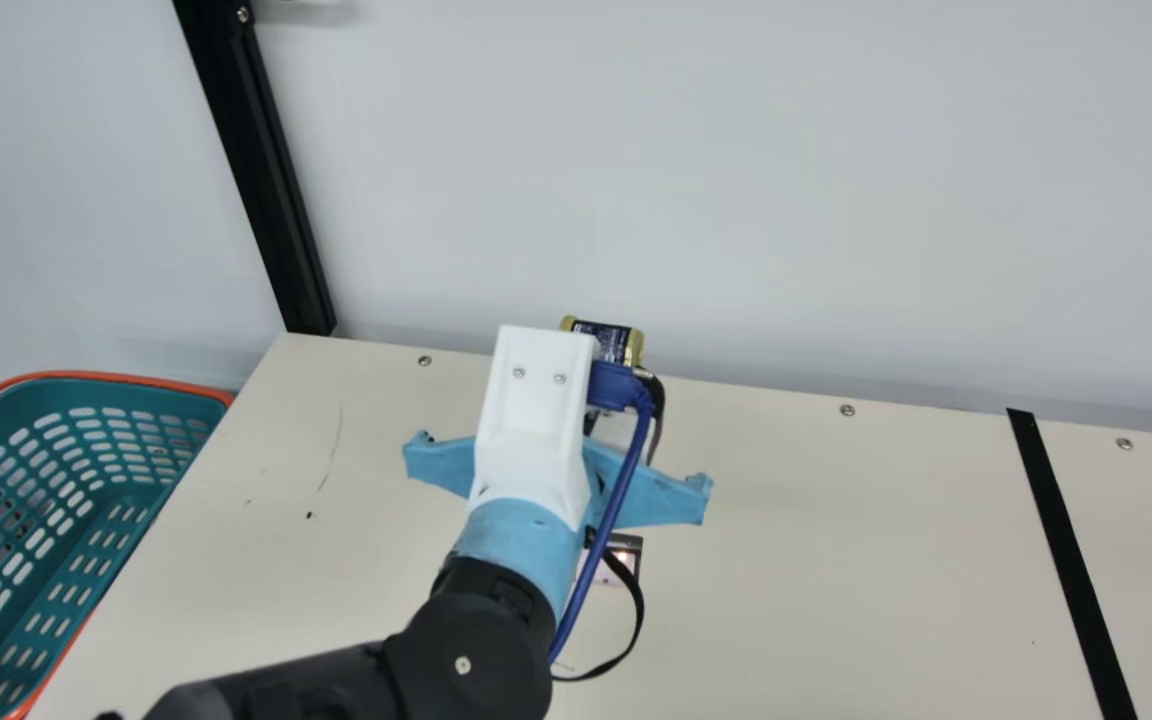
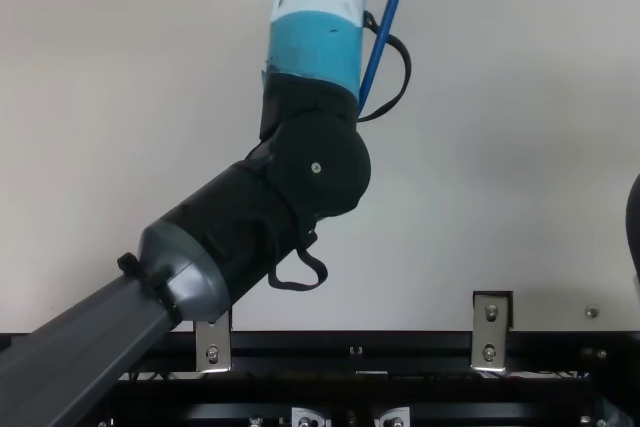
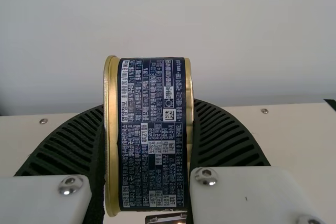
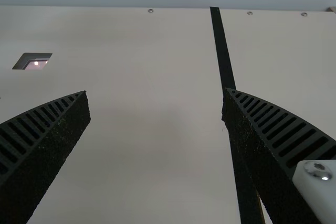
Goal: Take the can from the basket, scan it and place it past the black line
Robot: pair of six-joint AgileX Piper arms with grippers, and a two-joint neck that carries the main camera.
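"Where's the can (image 1: 608, 340)?"

"In the left claw (image 1: 536, 420). In the left wrist view its ribbed fingers (image 3: 58, 145) pinch the can by its two gold-rimmed ends, so it's turned on its side, with the dark blue label and white print facing that camera."

"So it's out of the basket (image 1: 86, 390)?"

"Yes. The basket, teal with orange at the rim, stands at the main view's left. The can is between it and the black line (image 1: 1071, 560), not past the line."

"And the scanner?"

"There's a small lit window (image 1: 626, 560) in the desk (image 1: 836, 560), near the left claw. I can't tell whether the can has been read."

"What about the right claw (image 4: 156, 93)?"

"Spread wide, over the desk. Bare cream surface shows between its fingers, and in the right wrist view one of them partly overlaps the black line."
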